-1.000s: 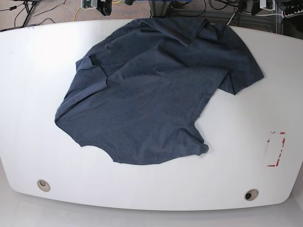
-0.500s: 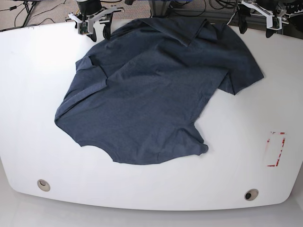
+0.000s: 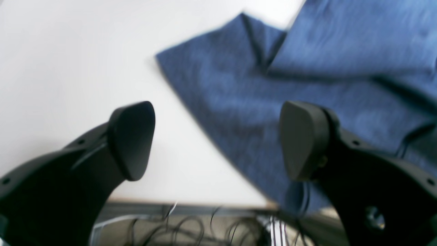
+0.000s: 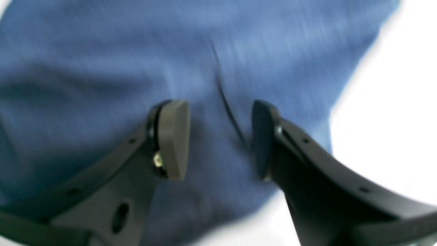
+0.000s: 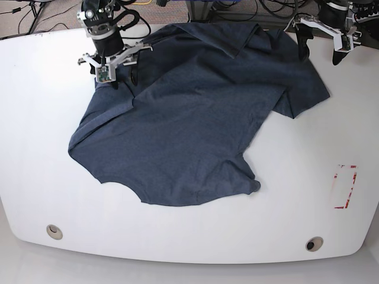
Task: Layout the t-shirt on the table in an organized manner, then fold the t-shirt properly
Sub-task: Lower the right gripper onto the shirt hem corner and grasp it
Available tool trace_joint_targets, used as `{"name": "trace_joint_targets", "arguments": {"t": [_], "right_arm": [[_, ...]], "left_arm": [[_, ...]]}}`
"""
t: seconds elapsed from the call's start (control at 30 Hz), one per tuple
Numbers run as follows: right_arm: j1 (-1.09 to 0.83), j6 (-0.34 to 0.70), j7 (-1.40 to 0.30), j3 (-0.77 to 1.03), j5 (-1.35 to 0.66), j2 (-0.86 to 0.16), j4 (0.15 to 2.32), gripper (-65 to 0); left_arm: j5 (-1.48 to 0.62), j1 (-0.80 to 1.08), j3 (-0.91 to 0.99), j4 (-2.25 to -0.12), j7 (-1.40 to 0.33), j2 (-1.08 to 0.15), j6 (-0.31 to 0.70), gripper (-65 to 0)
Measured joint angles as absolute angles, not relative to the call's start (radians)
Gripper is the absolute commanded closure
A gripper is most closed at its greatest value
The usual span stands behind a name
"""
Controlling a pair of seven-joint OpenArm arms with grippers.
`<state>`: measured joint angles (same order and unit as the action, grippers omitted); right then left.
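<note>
The dark navy-blue heathered short-sleeved t-shirt [image 5: 195, 112] lies crumpled and askew across the middle and far part of the glossy white table [image 5: 35, 148], with folds along its far edge and one flap jutting toward the right of the base view; no chest lettering shows. It has not shifted over the last second. What has changed is the arms: a second ago neither was over the table, half a second ago both appeared at the far edge, and now the right gripper [image 5: 115, 74] has come down over the shirt's far-left corner. Its jaws stand apart with blue cloth beneath and between them, holding nothing [image 4: 220, 140]. The left gripper [image 5: 323, 42] hovers at the far-right edge, jaws wide apart and empty, one finger over bare table and the other over the shirt's hem [image 3: 216, 140]. This suggests that the layout step is only beginning: both arms seem set to pinch far corners and pull the cloth flat.
</note>
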<state>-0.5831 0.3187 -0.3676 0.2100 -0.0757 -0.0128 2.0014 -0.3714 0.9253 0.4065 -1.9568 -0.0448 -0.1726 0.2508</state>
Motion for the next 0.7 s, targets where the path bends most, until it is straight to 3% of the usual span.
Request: {"name": "trace_joint_targets", "arguments": {"t": [0.4, 0.7], "right_arm": [[-0.331, 0.321, -0.576, 0.241, -0.076, -0.045, 1.980, -30.3], [-0.144, 0.319, -0.655, 0.295, -0.076, -0.083, 1.888, -50.1]], "left_arm": [[-0.372, 0.812, 0.432, -1.959, -0.200, -0.171, 0.254, -54.6], [-0.371, 0.784, 0.466, -1.959, -0.216, -0.172, 0.245, -54.6]]}}
